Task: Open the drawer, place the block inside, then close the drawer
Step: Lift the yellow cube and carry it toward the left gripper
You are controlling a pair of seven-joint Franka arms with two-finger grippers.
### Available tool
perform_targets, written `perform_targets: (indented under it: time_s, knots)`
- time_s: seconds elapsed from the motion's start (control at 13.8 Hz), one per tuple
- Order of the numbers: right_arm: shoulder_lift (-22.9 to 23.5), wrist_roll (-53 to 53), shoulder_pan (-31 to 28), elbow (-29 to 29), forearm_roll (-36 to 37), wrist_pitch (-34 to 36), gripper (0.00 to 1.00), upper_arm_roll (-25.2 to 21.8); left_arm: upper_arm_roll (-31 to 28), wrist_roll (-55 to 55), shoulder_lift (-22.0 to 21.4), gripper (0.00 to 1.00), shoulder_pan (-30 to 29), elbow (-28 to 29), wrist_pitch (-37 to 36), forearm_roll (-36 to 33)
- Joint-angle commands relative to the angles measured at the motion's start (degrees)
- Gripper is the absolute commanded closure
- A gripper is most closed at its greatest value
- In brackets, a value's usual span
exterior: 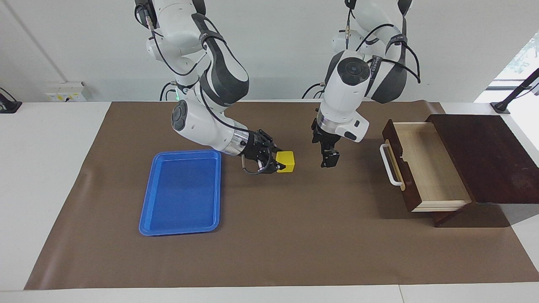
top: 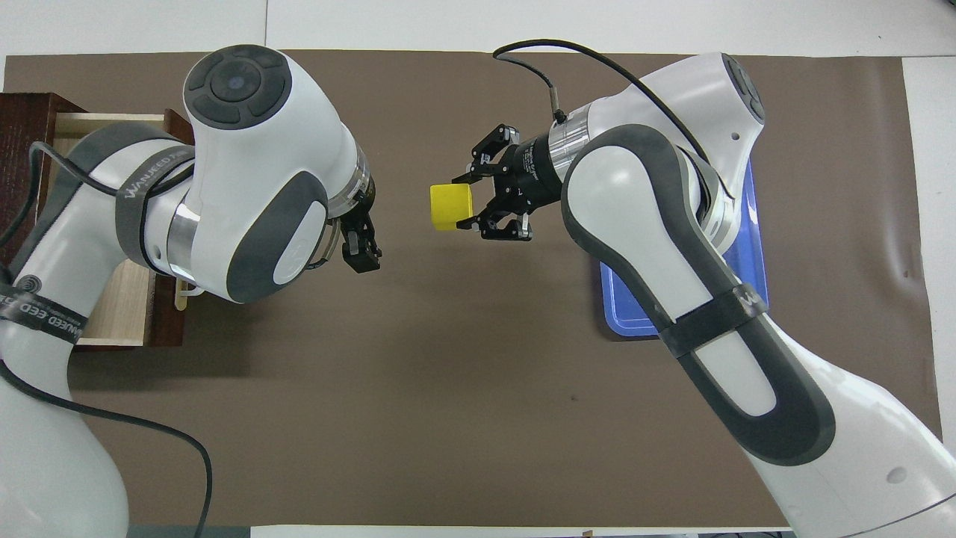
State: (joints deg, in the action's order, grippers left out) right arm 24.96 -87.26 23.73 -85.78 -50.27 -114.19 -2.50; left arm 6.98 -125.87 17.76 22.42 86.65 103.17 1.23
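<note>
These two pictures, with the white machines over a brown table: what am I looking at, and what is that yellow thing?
They show one moment from two cameras. One faces the robots from across the table; the other looks down from above the robots' own end, so the sides are swapped between them.

The white machines are two robot arms, each ending in a black two-fingered claw. The right claw is shut on the block, a yellow cube, and holds it in the air over the brown mat, about mid-table. The left claw is open, holds nothing and hangs over the mat between the block and the drawer.

The drawer is pulled open from a dark wooden box at the left arm's end; its pale inside holds nothing. A blue tray, nothing in it, lies at the right arm's end.
</note>
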Motion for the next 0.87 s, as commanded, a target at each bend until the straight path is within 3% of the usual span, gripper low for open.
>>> perform_targets:
  time_s: [0.0,0.22,0.8]
  knots:
    - [0.9,-0.9,1.1,0.6,-1.8,-2.8,1.00,0.3,-1.7,-4.1,4.4,0.00,4.5,-5.2,-0.6,-0.3]
    - [0.9,-0.8,1.4,-0.1,-4.2,-3.8,1.00,0.3,-1.8,-4.6,7.5,0.00,4.9,-9.8,-0.6,-0.8]
    - [0.9,-0.5,2.2,-1.2,-4.7,-4.8,1.00,0.3,-1.8,-5.4,7.4,0.00,6.3,-9.3,1.1,-1.6]
